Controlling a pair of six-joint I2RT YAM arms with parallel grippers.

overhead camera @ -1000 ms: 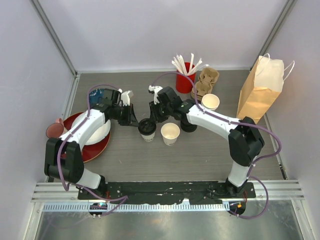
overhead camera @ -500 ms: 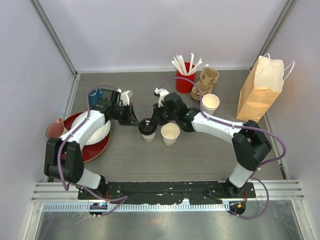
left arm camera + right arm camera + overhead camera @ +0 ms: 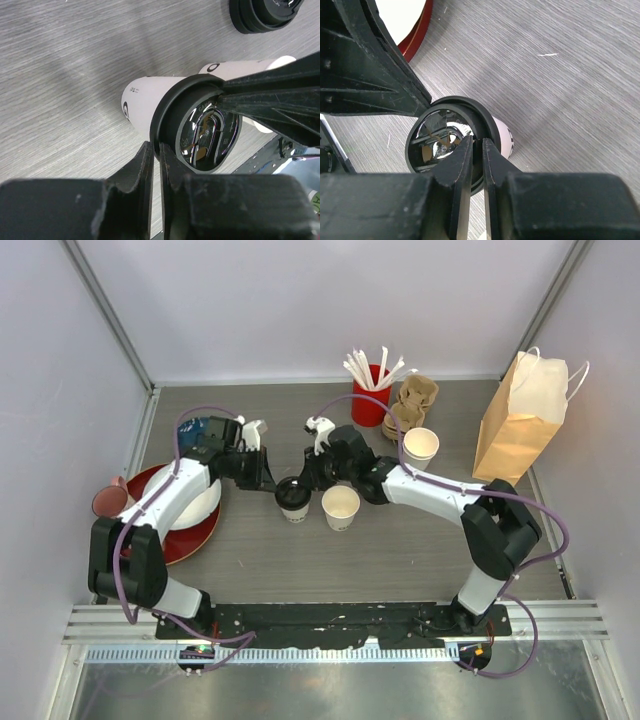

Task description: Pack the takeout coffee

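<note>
At table centre stands the small white paper cup with round black plastic sip lid (image 3: pixel 294 497). The left gripper (image 3: pixel 156 150) pinches the lid's rim at 9 o'clock, the right gripper (image 3: pixel 477 145) at 2 o'clock. Press both sides down evenly and keep the cup level. A second ago the right fingers stood wider and that forearm lay farther toward 12 o'clock.

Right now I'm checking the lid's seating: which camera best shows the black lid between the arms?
Left wrist: the black lid looms large, with its rim and the cup wall in sight. Right wrist shows mostly its top; the top external view, only a small dark disc.
</note>
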